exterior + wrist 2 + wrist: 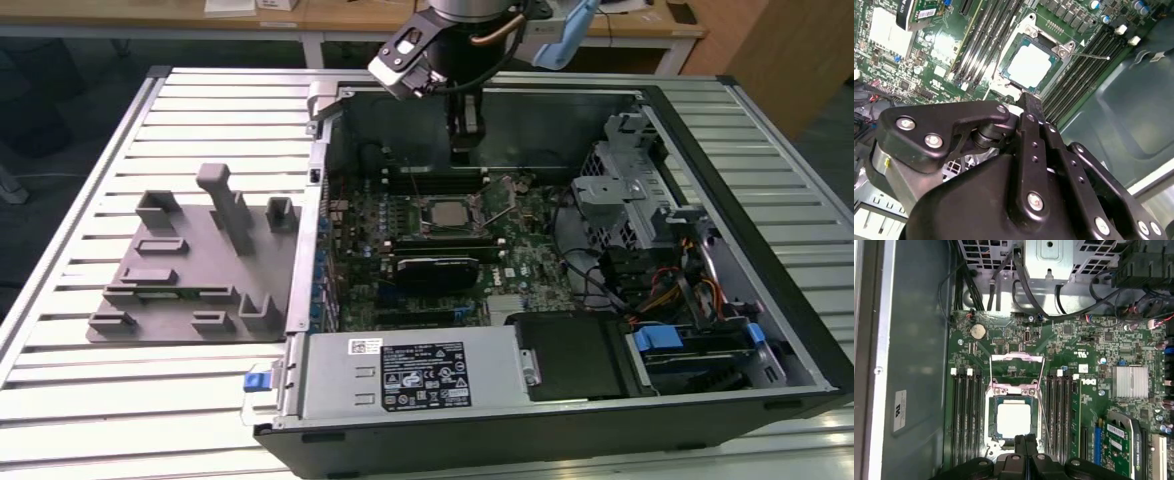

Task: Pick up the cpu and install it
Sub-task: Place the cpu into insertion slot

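Ribbed metal table (200,110) | shiny square cpu (1013,420) flat in socket (992,415) | black claw (1024,438) closed, empty

The small, flat, square cpu (1028,66) with its pale silver metal top sits inside the square metal-framed socket (1015,46) on the green motherboard (944,50). Long black memory slots (979,35) flank the socket on two sides. The tip of the bulky black gripper (1030,100) with silver screws is well above the socket, clear of the cpu.
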